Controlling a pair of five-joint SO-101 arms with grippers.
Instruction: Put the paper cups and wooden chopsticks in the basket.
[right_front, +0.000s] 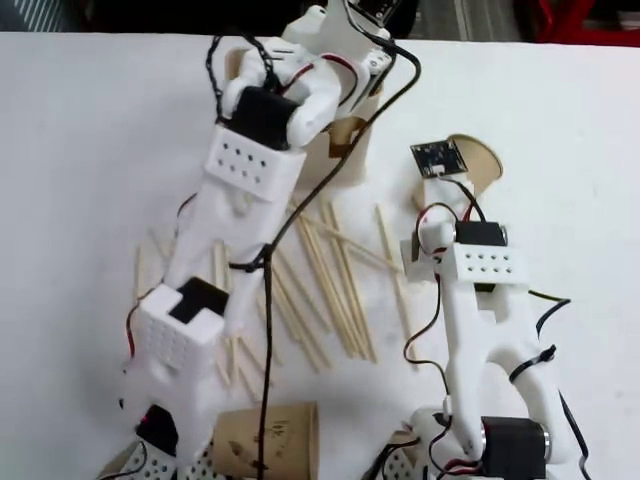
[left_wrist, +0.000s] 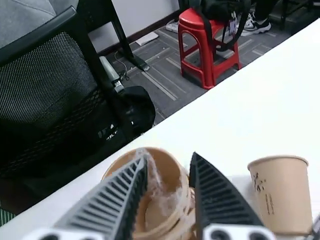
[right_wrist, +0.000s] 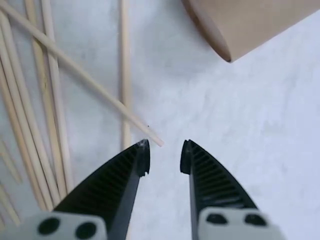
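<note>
High view: your left arm stretches from the near edge across the white worktop (right_front: 90, 150) to its far side, wrist bent downward. Your right arm is folded shorter and points the same way.

Left wrist view: the left claw (left_wrist: 168, 155), made of black ribbed plastic, is narrowly parted. One finger is inside and one outside the rim of a brown paper cup with crumpled clear film in it (left_wrist: 162, 200). You cannot tell whether it pinches the wall.

The right claw (right_wrist: 165, 145) is a narrow gap apart and holds nothing. It hangs over bare worktop, just beside the tip of one stick.

You can count three cups. The second, a tan paper cup (left_wrist: 277, 192), lies on its side near the right claw. The third, a brown cup lying on its side (right_front: 265, 440), is at the near edge.

Thin pale wooden chopsticks (right_front: 330, 280) lie scattered between the arms. There are more than a dozen, overlapping too much for an exact count.
</note>
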